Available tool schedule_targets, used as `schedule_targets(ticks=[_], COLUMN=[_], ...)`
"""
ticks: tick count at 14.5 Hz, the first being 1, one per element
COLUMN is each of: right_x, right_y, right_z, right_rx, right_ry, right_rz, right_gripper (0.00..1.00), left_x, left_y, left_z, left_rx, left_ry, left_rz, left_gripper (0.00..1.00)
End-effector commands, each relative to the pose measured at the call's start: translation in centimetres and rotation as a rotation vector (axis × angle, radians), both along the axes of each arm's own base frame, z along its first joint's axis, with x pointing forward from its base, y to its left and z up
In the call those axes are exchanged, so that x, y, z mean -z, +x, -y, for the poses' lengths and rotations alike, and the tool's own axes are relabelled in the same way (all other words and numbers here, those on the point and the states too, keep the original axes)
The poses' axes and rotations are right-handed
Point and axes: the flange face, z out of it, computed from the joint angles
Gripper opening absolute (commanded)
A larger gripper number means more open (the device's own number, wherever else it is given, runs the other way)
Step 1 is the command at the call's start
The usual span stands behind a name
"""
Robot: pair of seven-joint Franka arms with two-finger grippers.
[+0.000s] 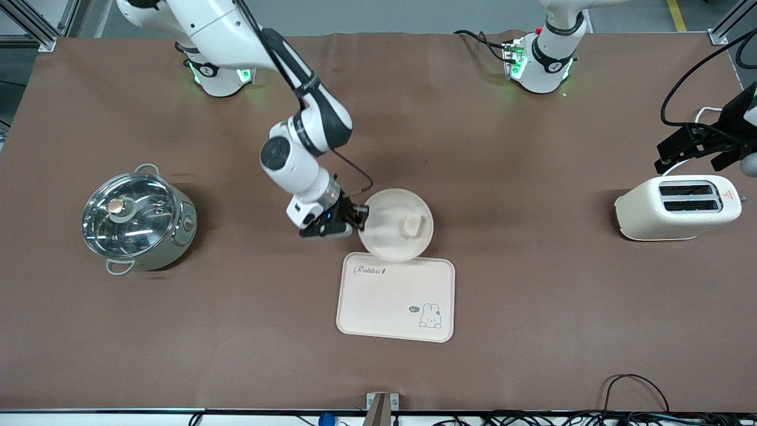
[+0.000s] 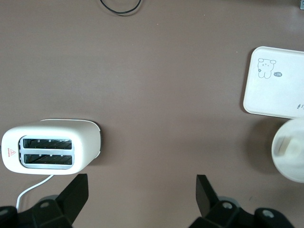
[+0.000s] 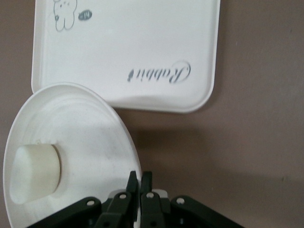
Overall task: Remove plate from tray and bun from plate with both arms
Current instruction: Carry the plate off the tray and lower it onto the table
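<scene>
The round cream plate (image 1: 395, 225) is held by its rim toward the right arm's end, over the table and the edge of the rabbit tray (image 1: 395, 297) farthest from the front camera. The pale bun (image 1: 412, 226) lies on the plate. My right gripper (image 1: 359, 216) is shut on the plate's rim; in the right wrist view its fingers (image 3: 140, 183) pinch the plate (image 3: 66, 142) with the bun (image 3: 35, 173) on it. My left gripper (image 2: 142, 194) is open and empty, up over the table beside the toaster (image 1: 679, 206).
A steel pot with a glass lid (image 1: 137, 220) stands toward the right arm's end. The cream toaster (image 2: 50, 152) with a white cord stands toward the left arm's end. The tray (image 2: 275, 83) shows in the left wrist view too. Cables run along the table's near edge.
</scene>
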Motion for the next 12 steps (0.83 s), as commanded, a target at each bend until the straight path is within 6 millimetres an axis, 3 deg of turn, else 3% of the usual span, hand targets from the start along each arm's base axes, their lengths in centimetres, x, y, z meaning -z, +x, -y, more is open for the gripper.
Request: schedule_targets(ticks=[1, 7, 10, 12], right_x=[1.2, 3.4, 4.9, 4.9], right_y=[-3.9, -3.7, -3.5, -2.9], right_z=[0.3, 0.7, -0.1, -0.3], right_rx=[-0.025, -0.011, -0.006, 0.003], right_ry=[-0.016, -0.033, -0.033, -0.027], right_rz=[0.036, 0.040, 0.051, 0.054], right_gripper=[0.00, 0.03, 0.03, 0.05], left_x=[-0.5, -0.5, -0.4, -0.3], left_y=[-0.4, -0.4, -0.4, -0.4], left_z=[0.0, 0.0, 0.0, 0.2], left_rx=[0.007, 0.007, 0.007, 0.010], left_ry=[0.008, 0.009, 0.009, 0.009], left_rz=[0.008, 0.006, 0.003, 0.002], left_gripper=[1.00, 1.00, 1.00, 1.00])
